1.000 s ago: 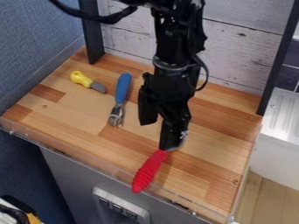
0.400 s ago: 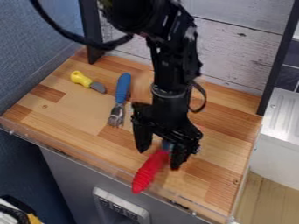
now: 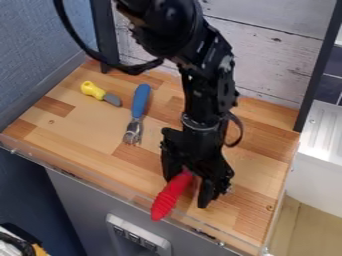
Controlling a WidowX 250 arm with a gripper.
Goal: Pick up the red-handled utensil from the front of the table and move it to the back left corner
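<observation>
The black gripper (image 3: 188, 191) hangs low over the front part of the wooden surface, open, its fingers apart on either side of the upper end of a red ribbed handle (image 3: 169, 196). That handle slants toward the front edge, and the gripper hides its far end. Left of the gripper lies a fork with a blue handle (image 3: 140, 101), its metal tines toward the front. Farther left is a small knife with a yellow handle (image 3: 92, 90) and a short grey blade.
A clear raised lip (image 3: 80, 173) runs along the front edge of the wooden table (image 3: 100, 131). Black posts (image 3: 105, 35) and a whitewashed plank wall (image 3: 280, 55) stand behind. A white sink unit (image 3: 324, 150) is at the right.
The gripper has opened and moved toward the front edge, its fingers now spread around the red handle's upper end. The handle, fork and knife have not visibly moved.
</observation>
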